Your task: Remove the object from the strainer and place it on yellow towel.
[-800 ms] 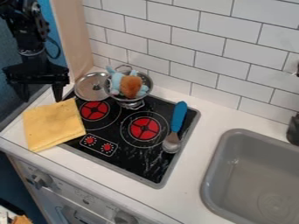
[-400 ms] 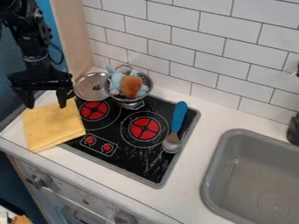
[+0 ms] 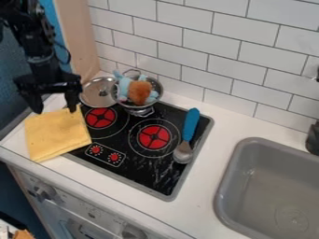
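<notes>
at the upper left of the frame the arm hangs down with its gripper (image 3: 56,110) over the yellow towel's (image 3: 57,135) top edge, jaws spread wide, while the blue-and-brown plush toy (image 3: 138,90) sits in the strainer (image 3: 157,88) at upper centre-left.

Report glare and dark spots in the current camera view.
Camera view: pale streaks, probably reflections, on the glossy black stovetop; bright sheen on the round metal lid; a faint glint inside the grey plastic-looking sink; the black gripper reads dark, with little surface detail.
</notes>
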